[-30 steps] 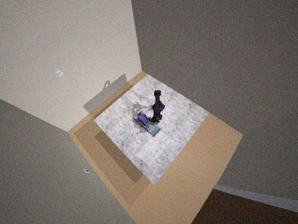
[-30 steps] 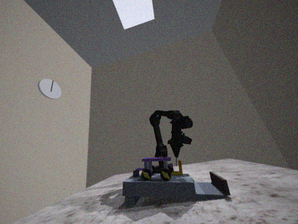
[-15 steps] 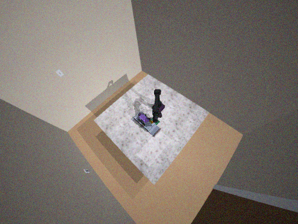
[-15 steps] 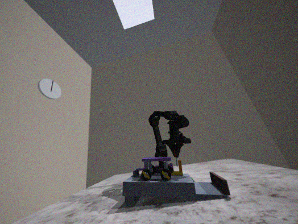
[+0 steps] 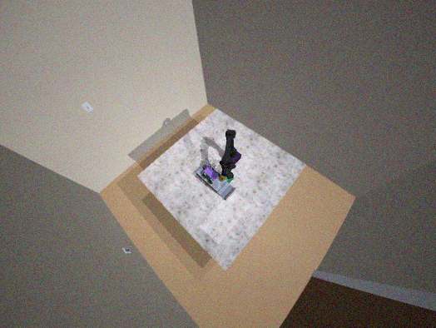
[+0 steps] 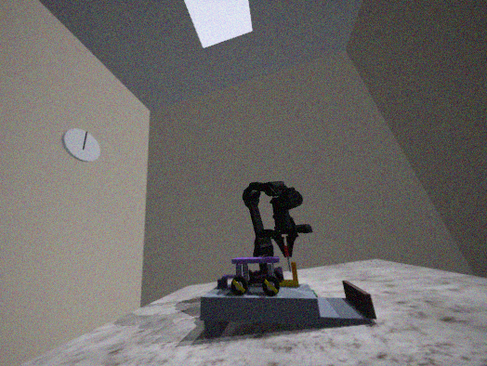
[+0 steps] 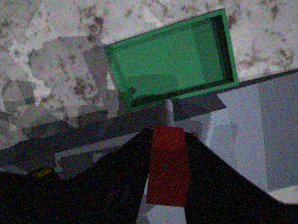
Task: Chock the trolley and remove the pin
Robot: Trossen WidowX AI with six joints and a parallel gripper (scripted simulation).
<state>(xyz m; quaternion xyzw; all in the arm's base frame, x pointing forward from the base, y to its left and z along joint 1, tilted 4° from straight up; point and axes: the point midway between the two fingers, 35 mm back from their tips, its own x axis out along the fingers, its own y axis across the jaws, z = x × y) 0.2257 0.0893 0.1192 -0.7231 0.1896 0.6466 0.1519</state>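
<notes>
My gripper [image 5: 227, 176] [image 6: 287, 254] [image 7: 166, 138] is shut on the red head of the stop pin [image 6: 286, 250] [image 7: 168, 167]. The pin's grey shaft points down, clear of the ramp, beside the green tray [image 5: 230, 180] [image 7: 116, 75]. The tray looks empty, just beyond the shaft tip in the wrist view. The purple trolley [image 5: 210, 172] [image 6: 256, 260] stands on the ramp [image 5: 225, 191] [image 6: 260, 308] [image 7: 280, 125]. The yellow chock [image 5: 221, 178] [image 6: 291, 282] stands with its orange handle upright at the trolley's downhill side, seemingly against a wheel; exact contact is too small to tell.
A dark end board [image 6: 359, 299] stands at the ramp's low end. A dark purple block [image 5: 236, 157] lies beside the arm. The tray lies alongside the ramp, on the arm's side, mostly hidden behind the ramp in the exterior view.
</notes>
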